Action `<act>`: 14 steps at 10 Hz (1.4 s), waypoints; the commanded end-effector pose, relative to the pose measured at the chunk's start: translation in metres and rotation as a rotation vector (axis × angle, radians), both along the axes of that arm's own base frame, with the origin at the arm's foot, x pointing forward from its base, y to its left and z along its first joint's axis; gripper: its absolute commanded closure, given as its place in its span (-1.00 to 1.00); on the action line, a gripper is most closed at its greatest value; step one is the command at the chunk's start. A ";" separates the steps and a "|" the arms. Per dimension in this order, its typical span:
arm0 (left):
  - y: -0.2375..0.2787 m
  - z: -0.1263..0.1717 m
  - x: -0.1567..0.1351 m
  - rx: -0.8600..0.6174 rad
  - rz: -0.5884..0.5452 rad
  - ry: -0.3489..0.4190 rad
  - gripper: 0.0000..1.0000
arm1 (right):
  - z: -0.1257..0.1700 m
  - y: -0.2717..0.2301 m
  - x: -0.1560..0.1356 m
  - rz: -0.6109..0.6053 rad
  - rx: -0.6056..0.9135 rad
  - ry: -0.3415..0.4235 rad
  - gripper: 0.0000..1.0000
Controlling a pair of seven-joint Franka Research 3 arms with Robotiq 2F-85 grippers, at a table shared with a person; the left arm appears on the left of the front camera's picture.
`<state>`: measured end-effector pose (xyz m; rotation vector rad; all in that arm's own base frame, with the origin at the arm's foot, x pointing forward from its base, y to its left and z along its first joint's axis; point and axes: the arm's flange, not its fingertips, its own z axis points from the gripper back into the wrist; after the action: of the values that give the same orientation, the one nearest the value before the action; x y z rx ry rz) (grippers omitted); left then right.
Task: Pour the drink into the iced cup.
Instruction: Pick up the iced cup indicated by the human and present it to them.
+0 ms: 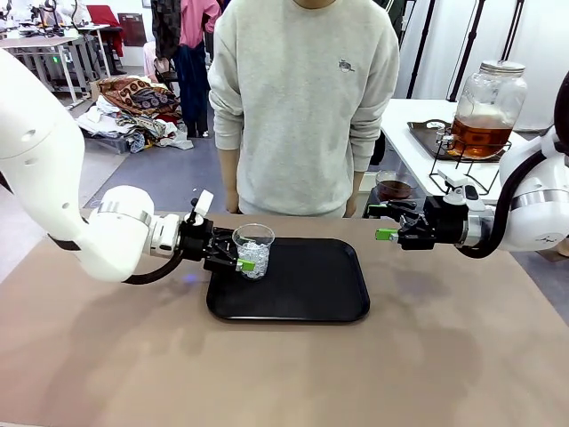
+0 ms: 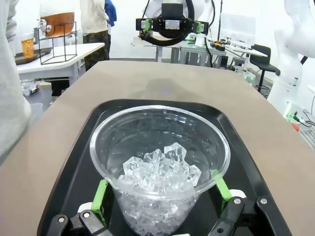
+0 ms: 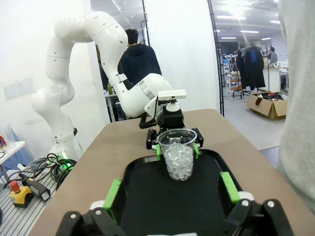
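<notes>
Standing on the left part of the black tray (image 1: 311, 294), the iced cup (image 1: 253, 251) has the left gripper (image 1: 240, 256) around it, jaws spread with one green pad (image 2: 101, 196) at each side of the clear wall; I cannot tell if the pads touch it. The right gripper (image 1: 386, 223) hovers just beside the tray's right edge, its jaws also spread and holding nothing. The drink (image 1: 480, 136) is well apart, amber inside the glass dispenser jar (image 1: 491, 93) on a wire stand (image 1: 484, 173) on the white side table (image 1: 400, 133).
</notes>
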<state>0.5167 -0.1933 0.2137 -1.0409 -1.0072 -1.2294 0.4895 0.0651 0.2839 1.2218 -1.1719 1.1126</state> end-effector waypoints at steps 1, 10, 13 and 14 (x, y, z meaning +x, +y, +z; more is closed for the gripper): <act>-0.009 0.000 0.004 -0.027 0.011 0.008 -1.00 | 0.002 0.000 0.001 -0.002 -0.001 -0.004 -1.00; -0.022 -0.002 0.002 -0.059 0.003 0.006 -0.21 | 0.002 0.000 0.001 -0.002 -0.001 -0.004 -1.00; -0.021 0.000 0.001 -0.086 0.038 0.004 -0.21 | 0.002 0.000 0.001 -0.002 -0.001 -0.004 -1.00; -0.021 0.003 -0.001 -0.096 0.048 0.004 -0.21 | 0.002 0.000 0.001 -0.002 -0.001 -0.004 -1.00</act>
<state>0.5194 -0.2113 0.2139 -1.0739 -1.0457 -1.1784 0.4895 0.0651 0.2839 1.2218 -1.1719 1.1126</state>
